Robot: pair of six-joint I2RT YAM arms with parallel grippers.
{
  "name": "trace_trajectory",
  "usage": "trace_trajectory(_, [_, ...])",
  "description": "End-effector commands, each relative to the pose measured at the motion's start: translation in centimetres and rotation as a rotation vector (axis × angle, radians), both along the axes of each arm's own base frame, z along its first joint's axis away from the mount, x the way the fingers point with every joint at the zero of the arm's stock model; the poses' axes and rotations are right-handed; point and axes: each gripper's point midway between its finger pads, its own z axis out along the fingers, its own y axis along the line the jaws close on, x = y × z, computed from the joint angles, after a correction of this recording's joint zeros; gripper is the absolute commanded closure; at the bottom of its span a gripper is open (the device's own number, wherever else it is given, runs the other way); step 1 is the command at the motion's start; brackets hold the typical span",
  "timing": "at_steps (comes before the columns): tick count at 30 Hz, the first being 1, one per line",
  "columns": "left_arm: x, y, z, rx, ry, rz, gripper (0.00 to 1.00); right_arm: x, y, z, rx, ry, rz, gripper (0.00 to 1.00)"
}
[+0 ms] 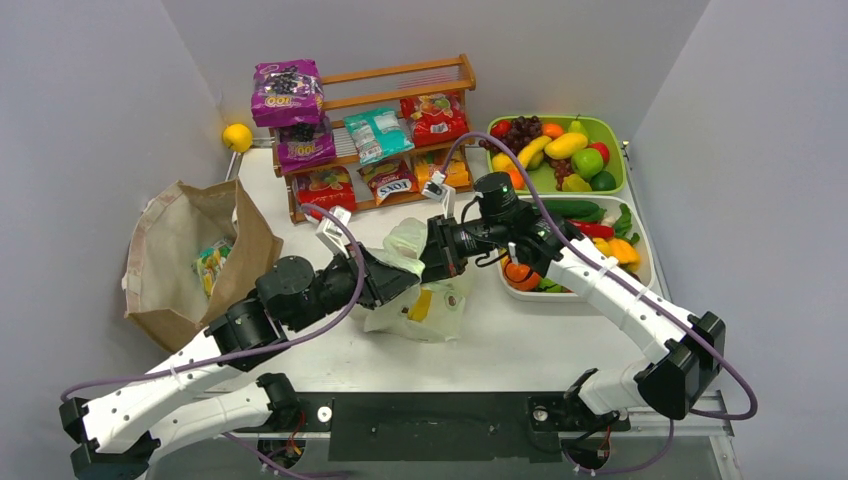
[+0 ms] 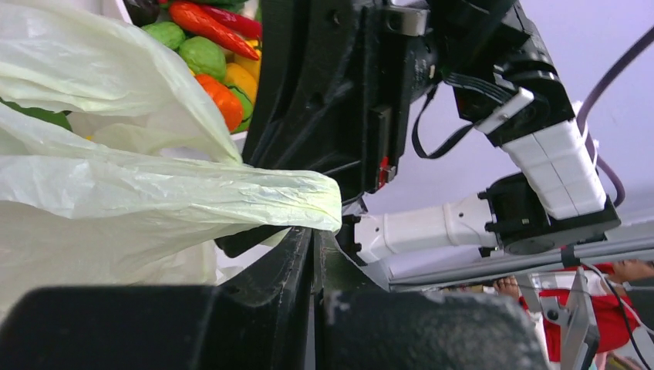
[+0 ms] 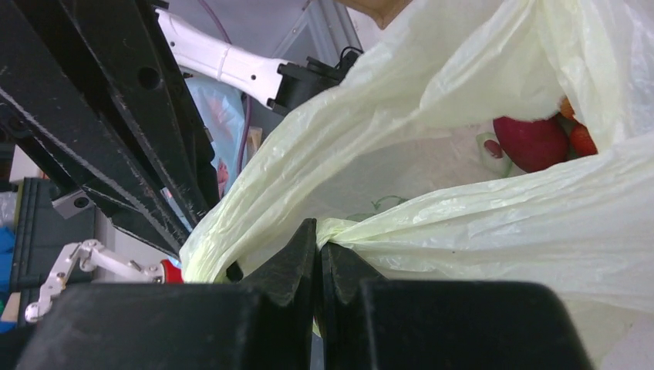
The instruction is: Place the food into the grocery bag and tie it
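The grocery bag (image 1: 405, 240) sits on the counter (image 1: 520, 340) between the two arms, in front of a wooden rack (image 1: 400, 72) holding snack packets (image 1: 378, 133). The left pincer (image 2: 315, 240) is closed tight on a gathered strand of the bag's pale green film, with only plastic between its fingers. The right pincer (image 3: 318, 243) is clamped the same way on another bunched strand of the bag. The two pincers are just beside each other at the top of the bag. A yellow piece (image 1: 422, 303) shows through the film, and a red piece (image 3: 532, 142) lies inside. A brown paper bag (image 1: 255, 245) stands well apart on the left.
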Motion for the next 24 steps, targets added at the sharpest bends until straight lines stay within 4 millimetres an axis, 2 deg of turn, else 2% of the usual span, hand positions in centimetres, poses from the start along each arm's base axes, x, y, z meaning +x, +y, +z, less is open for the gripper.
trace_trajectory(1, [-1.4, -0.2, 2.6, -0.015, -0.079, -0.103, 1.0, -1.0, 0.4, 1.9, 0.091, -0.074, 0.123, 1.0])
trace_trajectory(3, [-1.7, -0.1, 2.3, -0.001, -0.076, -0.12, 0.98, -1.3, 0.3, 1.6, 0.093, -0.077, 0.143, 1.0])
trace_trajectory(5, [-1.9, 0.2, 1.9, 0.021, -0.071, -0.13, 0.89, -1.2, 0.2, 1.4, 0.092, -0.083, 0.15, 1.0])
trace_trajectory(6, [-1.9, 0.4, 1.6, 0.04, -0.061, -0.133, 0.79, -1.1, 0.1, 1.4, 0.092, -0.084, 0.152, 1.0])
trace_trajectory(7, [-2.0, 0.7, 1.8, 0.05, -0.067, -0.133, 0.75, -1.1, 0.0, 1.4, 0.093, -0.084, 0.154, 1.0])
trace_trajectory(8, [-2.0, 1.0, 1.2, 0.08, -0.06, -0.13, 0.67, -1.0, -0.1, 1.4, 0.094, -0.084, 0.156, 1.0])
trace_trajectory(10, [-1.9, 1.7, 0.7, 0.117, -0.06, -0.119, 0.58, -0.9, -0.1, 1.4, 0.094, -0.086, 0.16, 1.0])
trace_trajectory(12, [-1.8, 2.5, 0.4, 0.152, -0.062, -0.101, 0.53, -0.8, -0.1, 1.1, 0.089, -0.082, 0.163, 1.0])
trace_trajectory(18, [-1.9, 4.7, 0.4, 0.261, -0.108, -0.074, 0.52, -0.9, -0.1, 0.0, 0.066, -0.06, 0.176, 1.0])
trace_trajectory(24, [-2.3, 6.6, 0.6, 0.426, -0.213, -0.108, 0.62, -1.1, -0.2, -0.4, 0.062, -0.052, 0.189, 1.0])
